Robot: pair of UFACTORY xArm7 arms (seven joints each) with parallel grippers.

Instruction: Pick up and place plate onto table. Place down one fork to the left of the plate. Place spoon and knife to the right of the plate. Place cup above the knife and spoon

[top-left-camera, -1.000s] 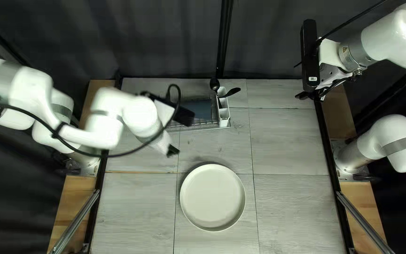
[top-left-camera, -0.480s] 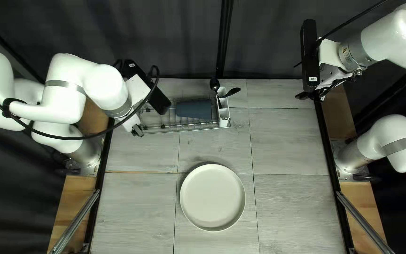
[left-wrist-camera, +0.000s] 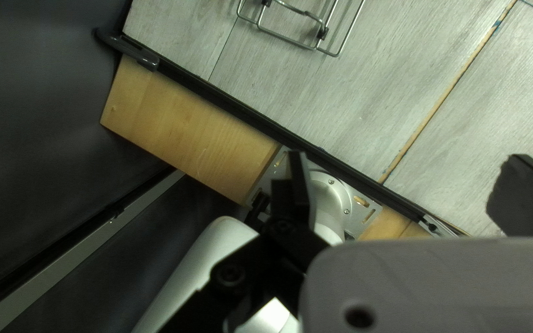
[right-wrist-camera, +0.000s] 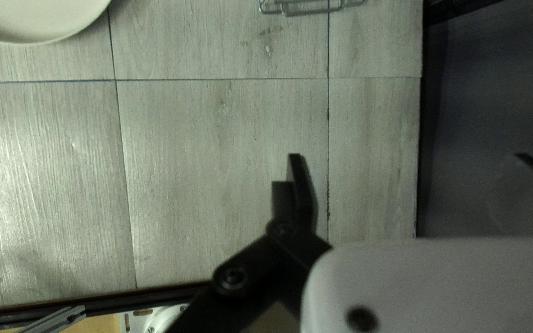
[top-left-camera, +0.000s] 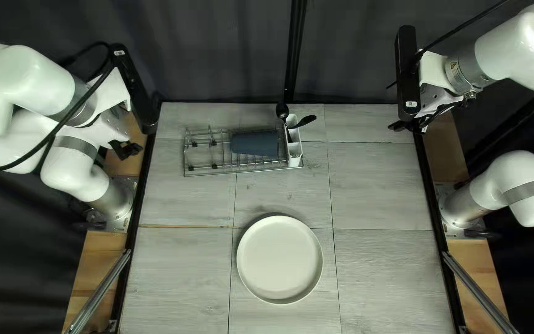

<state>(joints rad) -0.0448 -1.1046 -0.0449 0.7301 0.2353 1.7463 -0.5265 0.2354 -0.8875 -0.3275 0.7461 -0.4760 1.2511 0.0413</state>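
Observation:
On the table, front and centre in the top left view, lies a pale round plate (top-left-camera: 280, 259). A dark blue cup (top-left-camera: 254, 143) lies on its side in the wire rack near the far edge. Black utensils, a spoon (top-left-camera: 282, 112) and another (top-left-camera: 305, 121), stick out of the rack's white holder (top-left-camera: 294, 148); I cannot tell a fork or knife. My left gripper (top-left-camera: 126, 149) hangs over the table's left edge, and my right gripper (top-left-camera: 408, 125) over the far right corner. In their wrist views the left gripper (left-wrist-camera: 411, 185) and right gripper (right-wrist-camera: 414, 166) are open, holding nothing.
The wire rack (top-left-camera: 211, 174) stands at the far left part of the table (top-left-camera: 378, 272). Dark rails edge the table on both sides, with wooden boards (top-left-camera: 84, 272) outside them. A dark curtain (top-left-camera: 217, 49) hangs behind the far edge.
My left arm has swung from above the table, past the rack, to the left edge, uncovering the rack and cup. The right arm, plate and utensils have not moved.

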